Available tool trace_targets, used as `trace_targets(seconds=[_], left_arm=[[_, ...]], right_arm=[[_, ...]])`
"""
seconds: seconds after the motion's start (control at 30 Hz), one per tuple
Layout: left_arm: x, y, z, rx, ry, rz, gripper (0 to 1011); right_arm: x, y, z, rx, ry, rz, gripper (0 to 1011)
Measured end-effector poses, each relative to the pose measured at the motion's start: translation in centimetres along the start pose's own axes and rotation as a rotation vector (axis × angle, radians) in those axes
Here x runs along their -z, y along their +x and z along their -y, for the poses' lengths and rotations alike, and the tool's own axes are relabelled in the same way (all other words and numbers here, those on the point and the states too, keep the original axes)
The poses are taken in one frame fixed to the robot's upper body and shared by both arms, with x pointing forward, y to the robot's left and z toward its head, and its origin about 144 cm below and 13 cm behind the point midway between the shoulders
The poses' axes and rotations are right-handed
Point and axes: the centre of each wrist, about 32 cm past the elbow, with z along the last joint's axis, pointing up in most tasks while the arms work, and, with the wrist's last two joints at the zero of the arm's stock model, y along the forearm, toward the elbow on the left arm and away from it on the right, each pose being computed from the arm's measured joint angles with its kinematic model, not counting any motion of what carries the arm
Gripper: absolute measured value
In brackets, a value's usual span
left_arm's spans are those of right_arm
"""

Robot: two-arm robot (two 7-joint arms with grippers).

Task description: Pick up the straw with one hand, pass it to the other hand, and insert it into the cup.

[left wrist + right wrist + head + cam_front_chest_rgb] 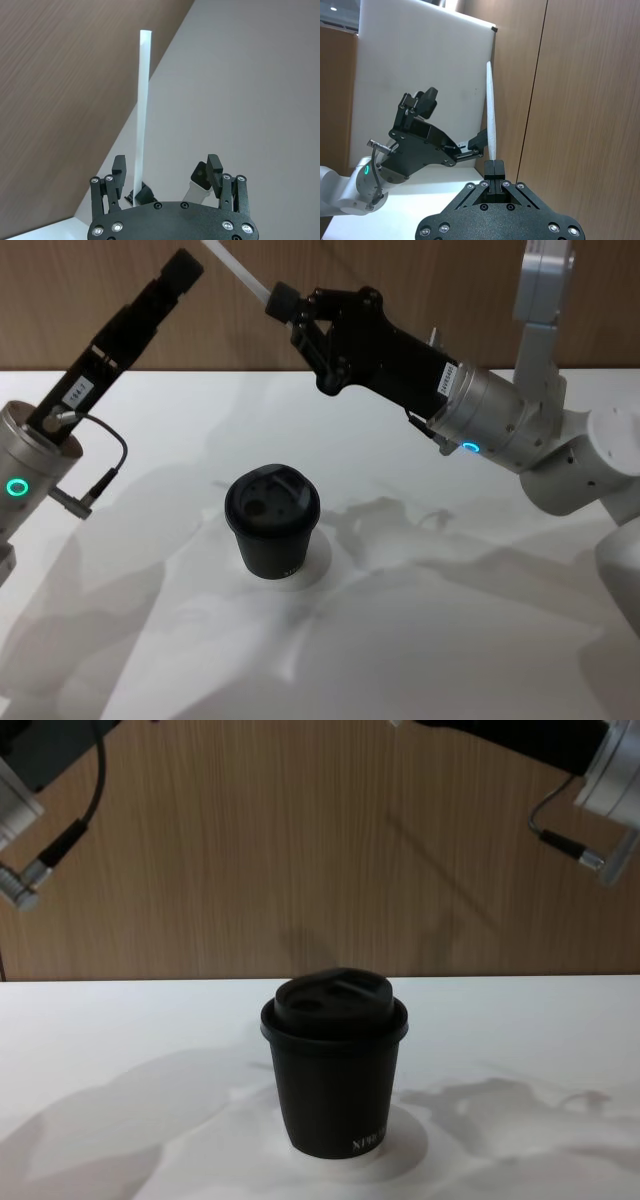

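The white straw [235, 265] is raised high over the far side of the table. My right gripper [280, 302] is shut on its lower end, and the straw [491, 115] rises straight out of the closed fingertips [494, 167]. My left gripper [185, 265] is raised at the upper left, and the left gripper [166, 167] is open. The straw [142, 110] stands between its spread fingers, close to one finger, and touches neither. The black lidded cup [272, 520] stands upright on the table below both grippers, and it is centred in the chest view as the cup [335, 1070].
The white table [450, 640] carries the cup on a small white disc [315, 575]. A wooden wall [300, 840] closes off the far edge. Both wrists with their cables hang at the upper corners of the chest view, left wrist [20, 790] and right wrist [610, 770].
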Motion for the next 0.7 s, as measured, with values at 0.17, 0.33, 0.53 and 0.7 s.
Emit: trace_targets(seconds=[0.17, 0.33, 0.53, 0.7], left_arm=[[-0.2, 0.1, 0.5, 0.016, 0.002, 0.007, 1003], [-0.5, 0.3, 0.9, 0.025, 0.002, 0.016, 1003], [-0.7, 0.6, 1.3, 0.026, 0.002, 0.025, 1003], [-0.9, 0.9, 1.4, 0.023, 0.002, 0.031, 1003]], right_arm=[[0.0, 0.0, 0.0, 0.000, 0.000, 0.000, 0], [0.0, 0.0, 0.0, 0.000, 0.000, 0.000, 0], [0.0, 0.0, 0.0, 0.000, 0.000, 0.000, 0], [0.0, 0.0, 0.0, 0.000, 0.000, 0.000, 0]])
